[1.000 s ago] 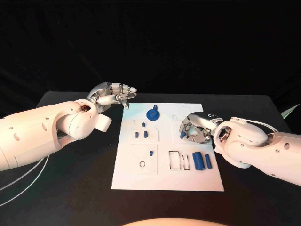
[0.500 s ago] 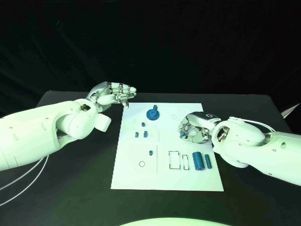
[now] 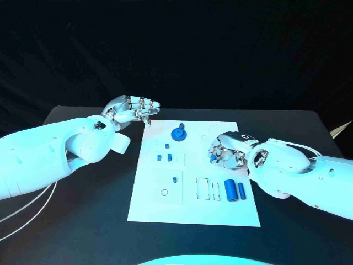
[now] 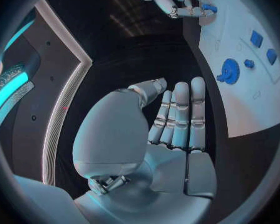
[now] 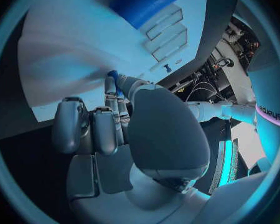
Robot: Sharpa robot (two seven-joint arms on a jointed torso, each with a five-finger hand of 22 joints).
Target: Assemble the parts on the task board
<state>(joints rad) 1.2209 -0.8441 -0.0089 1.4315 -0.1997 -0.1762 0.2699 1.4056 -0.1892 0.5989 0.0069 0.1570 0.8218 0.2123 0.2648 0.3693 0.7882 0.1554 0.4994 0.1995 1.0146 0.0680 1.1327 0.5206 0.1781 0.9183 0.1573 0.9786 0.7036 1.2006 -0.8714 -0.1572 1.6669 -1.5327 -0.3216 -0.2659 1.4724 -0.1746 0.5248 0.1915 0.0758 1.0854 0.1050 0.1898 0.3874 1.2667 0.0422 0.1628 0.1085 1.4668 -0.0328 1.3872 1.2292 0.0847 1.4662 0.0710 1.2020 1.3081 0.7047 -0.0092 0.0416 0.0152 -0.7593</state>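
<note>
Task board (image 3: 194, 215), white plate, lies flat mid tabletop (image 3: 89, 221) between both arms, long side running away from the robot, likely so either hand can reach its slots. Parts on it: round blue disc with knob (image 3: 179, 133) at the far end; small blue pegs (image 3: 164, 157) standing in the left-middle cutouts, seemingly already seated; one tiny blue piece (image 3: 175, 179) lower; two blue cylinders (image 3: 235, 190) lying side by side near the right edge next to empty rectangular outlines (image 3: 207, 189), so probably waiting to be placed. Right hand (image 3: 227, 151) hangs low over the board's right edge, fingers curled in and pinching a small blue part (image 3: 214, 157) at the fingertips; right wrist view shows the blue bit at the fingertips (image 5: 113, 76) close to the board surface. My read: it carries this part toward a slot; which slot can't be told. Left hand (image 3: 133, 113) hovers off the board's far-left corner above the tabletop, holding nothing; left wrist view shows its fingers (image 4: 180, 114) straight and pressed together side by side, thumb alongside. Looks parked out of the way so the right hand works unblocked. Assembly judged partly done, several outlines unfilled.
</note>
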